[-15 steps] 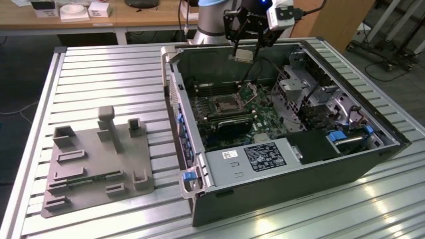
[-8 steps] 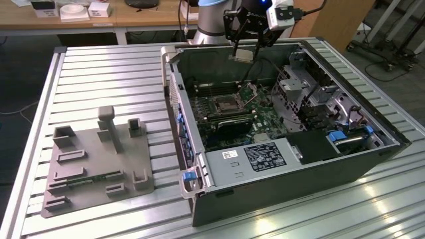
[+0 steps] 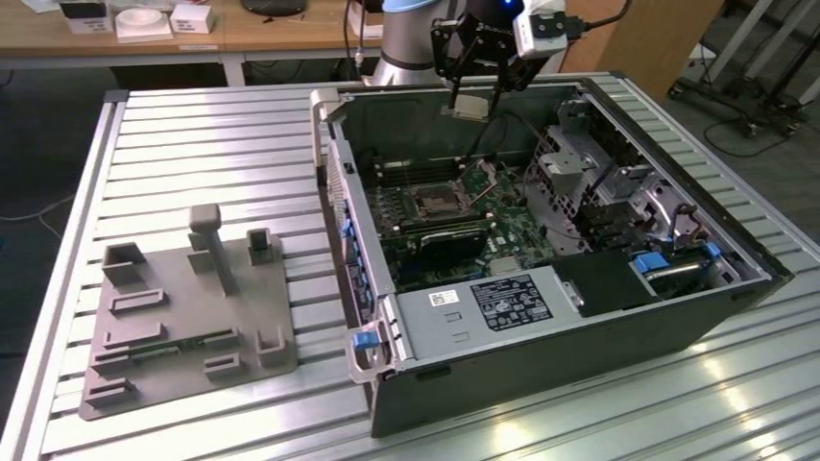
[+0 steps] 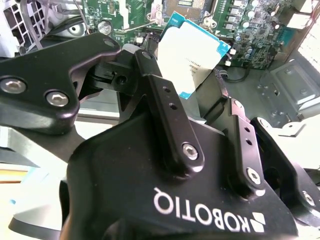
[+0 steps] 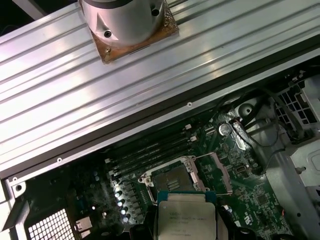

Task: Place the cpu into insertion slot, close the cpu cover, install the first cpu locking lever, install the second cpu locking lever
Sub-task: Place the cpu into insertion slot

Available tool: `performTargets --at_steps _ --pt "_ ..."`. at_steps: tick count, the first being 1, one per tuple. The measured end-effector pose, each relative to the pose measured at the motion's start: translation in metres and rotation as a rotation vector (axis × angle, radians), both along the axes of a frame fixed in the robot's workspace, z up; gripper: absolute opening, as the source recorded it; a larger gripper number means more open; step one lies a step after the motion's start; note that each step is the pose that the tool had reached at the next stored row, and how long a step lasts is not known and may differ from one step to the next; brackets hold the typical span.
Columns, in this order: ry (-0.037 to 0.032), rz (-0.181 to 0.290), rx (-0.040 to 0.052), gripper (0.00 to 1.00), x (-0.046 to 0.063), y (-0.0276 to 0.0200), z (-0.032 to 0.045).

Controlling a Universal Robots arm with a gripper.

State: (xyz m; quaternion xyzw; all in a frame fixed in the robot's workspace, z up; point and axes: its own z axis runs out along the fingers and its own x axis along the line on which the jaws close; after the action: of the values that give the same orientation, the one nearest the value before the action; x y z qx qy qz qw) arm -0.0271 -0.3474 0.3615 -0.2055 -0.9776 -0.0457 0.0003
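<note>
In the exterior view we see the arm (image 3: 407, 43) reaching over the far end of an open computer case (image 3: 577, 355), which lies on a slatted metal surface (image 3: 205, 134). The jaws are clamped on the cpu (image 3: 467, 109), a small pale square held in the air in front of the case's far wall, clear of the green board (image 3: 513, 240). The insertion slot (image 3: 432, 204) sits on that board, lower down and nearer the camera than the cpu, with its dark centre bare. The cpu cover (image 3: 493, 176) stands lifted at the side of the slot toward the exterior view's right. On the exterior view's left, well apart from the case, a grey fixture plate (image 3: 192, 327) rests on the surface.

In the second wrist view we look along the black fingers (image 4: 160, 95). They press the cpu (image 4: 192, 52) from two opposite sides, and it hangs tilted with its pale top toward us and a teal edge around it. Beyond it lies the green board (image 4: 115, 15), and we make out part of the insertion slot (image 4: 192, 4) at the picture's edge.

In the first wrist view the cpu (image 5: 186, 217) shows its silvery top, apart from the insertion slot (image 5: 172, 181) on the board beyond it. The cpu cover (image 5: 216, 172) lies swung open just beside the slot. Long memory slots (image 5: 150, 150) run past the slot on its other side. Farther off we see the arm's base (image 5: 127, 20) bolted to the slatted surface (image 5: 75, 100).
</note>
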Motion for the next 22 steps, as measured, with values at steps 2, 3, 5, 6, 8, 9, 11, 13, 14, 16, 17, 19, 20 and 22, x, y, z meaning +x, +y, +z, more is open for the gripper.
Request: performTargets --at_steps 2,3,5,6,8,9,11,13,14,16,17,19,20,22 --pt "0.0000 -0.005 0.0000 0.54 0.0000 0.0000 0.0000" --pt "0.0000 -0.007 0.0000 0.54 0.0000 0.0000 0.0000" --pt "0.0000 -0.011 0.0000 0.54 0.0000 0.0000 0.0000" --pt "0.0000 -0.013 0.0000 0.54 0.0000 0.0000 0.0000" --pt "-0.0001 -0.017 0.0000 0.54 0.0000 0.0000 0.0000" --pt "0.0000 -0.019 0.0000 0.54 0.0000 0.0000 0.0000" --pt "0.0000 -0.022 0.0000 0.54 0.0000 0.0000 0.0000" --pt "0.0000 -0.026 0.0001 0.54 0.0000 0.0000 0.0000" --pt "0.0000 -0.028 0.0000 0.54 0.0000 0.0000 0.0000" --pt "0.0000 -0.031 0.0000 0.54 0.0000 0.0000 0.0000" --pt "-0.0001 -0.033 0.0000 0.54 0.0000 0.0000 0.0000" --pt "0.0000 -0.037 0.0000 0.54 0.0000 0.0000 0.0000" --pt "0.0000 -0.039 0.0000 0.54 0.0000 0.0000 0.0000" --pt "0.0000 -0.042 0.0001 0.54 0.0000 0.0000 -0.0001"
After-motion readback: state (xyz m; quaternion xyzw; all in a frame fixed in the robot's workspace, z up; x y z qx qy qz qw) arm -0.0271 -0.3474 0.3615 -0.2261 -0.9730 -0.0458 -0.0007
